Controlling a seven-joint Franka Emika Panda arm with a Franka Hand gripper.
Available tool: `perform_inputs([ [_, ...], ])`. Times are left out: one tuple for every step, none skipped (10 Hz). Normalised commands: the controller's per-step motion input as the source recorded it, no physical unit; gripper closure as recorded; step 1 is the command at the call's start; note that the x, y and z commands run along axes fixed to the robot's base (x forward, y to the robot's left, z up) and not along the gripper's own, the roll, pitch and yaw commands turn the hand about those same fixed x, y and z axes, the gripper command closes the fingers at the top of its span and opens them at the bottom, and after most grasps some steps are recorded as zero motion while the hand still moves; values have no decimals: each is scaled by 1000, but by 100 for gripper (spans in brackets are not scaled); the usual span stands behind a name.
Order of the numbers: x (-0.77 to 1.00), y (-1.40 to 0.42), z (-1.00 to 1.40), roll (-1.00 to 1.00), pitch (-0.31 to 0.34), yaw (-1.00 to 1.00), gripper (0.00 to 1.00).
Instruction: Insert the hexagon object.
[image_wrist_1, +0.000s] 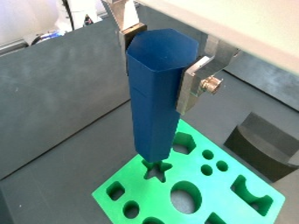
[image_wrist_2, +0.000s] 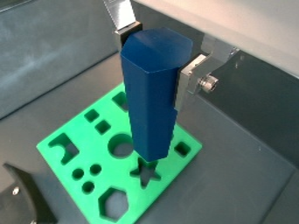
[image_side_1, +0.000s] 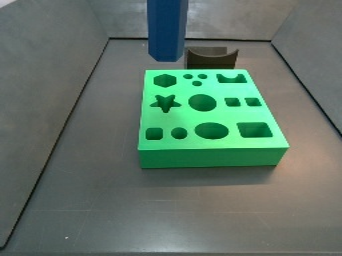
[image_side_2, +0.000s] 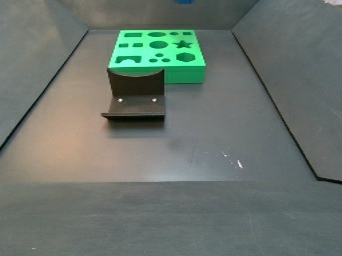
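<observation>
My gripper (image_wrist_1: 163, 54) is shut on the hexagon object (image_wrist_1: 152, 114), a long blue faceted peg, and holds it upright by its upper end. Both wrist views show the silver fingers (image_wrist_2: 193, 70) pressed flat against opposite sides of the peg (image_wrist_2: 149, 114). In a side view the peg (image_side_1: 164, 30) hangs above the back left part of the green block (image_side_1: 214, 145), its lower end a little above the block, close to the hexagon hole (image_side_1: 163, 80). In both wrist views the tip lines up with the star hole (image_wrist_2: 145, 172). The gripper itself is out of frame in both side views.
The green block (image_side_2: 187, 68) has several shaped holes. A dark fixture (image_side_1: 211, 55) stands right behind it, also seen in a side view (image_side_2: 134, 103) and a wrist view (image_wrist_1: 263, 144). Dark walls (image_side_1: 80, 70) enclose the grey floor (image_side_2: 174, 150).
</observation>
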Motion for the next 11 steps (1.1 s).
perform_inputs([
  [-94, 717, -749, -170, 73, -166, 100],
  [0, 846, -497, -334, -20, 0, 100],
  [0, 869, -431, -374, -66, 0, 100],
  [0, 851, -397, -390, -81, 0, 100],
  [37, 0, -540, -54, 0, -1000, 100],
  [0, 0, -600, 0, 1, -1000, 100],
  [0, 43, -509, 0, 0, -991, 100],
  [-17, 386, -437, 0, 0, -631, 100],
  [0, 603, -214, 0, 36, -391, 100],
  [151, 660, -134, -73, 73, -209, 100],
  [166, 206, -300, -37, 4, -251, 100],
])
